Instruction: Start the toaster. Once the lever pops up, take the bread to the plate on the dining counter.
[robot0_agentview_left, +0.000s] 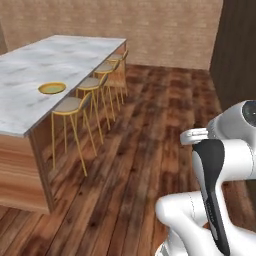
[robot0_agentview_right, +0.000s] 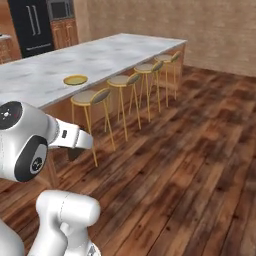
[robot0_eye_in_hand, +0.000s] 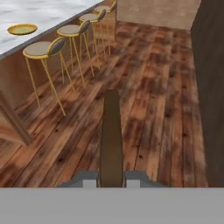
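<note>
My gripper (robot0_eye_in_hand: 111, 179) is shut on the bread (robot0_eye_in_hand: 111, 139). The thin brown slice shows edge-on, sticking out from between the two fingertips (robot0_eye_in_hand: 89, 178) over the wooden floor. The yellow-green plate (robot0_agentview_left: 52, 88) (robot0_agentview_right: 75, 80) (robot0_eye_in_hand: 22, 29) lies near the stool-side edge of the dining counter (robot0_agentview_left: 60, 55) (robot0_agentview_right: 107, 52) (robot0_eye_in_hand: 43, 11), ahead and to the left of the hand, well apart from it. Nothing lies on the plate. The toaster is out of view.
A row of several gold-legged stools (robot0_agentview_left: 70, 105) (robot0_agentview_right: 90, 97) (robot0_eye_in_hand: 41, 49) lines the counter's near side. Open plank floor (robot0_agentview_left: 150, 125) stretches ahead. A dark tall panel (robot0_agentview_left: 235, 50) (robot0_eye_in_hand: 210, 87) stands at the right, and a black fridge (robot0_agentview_right: 35, 25) behind the counter.
</note>
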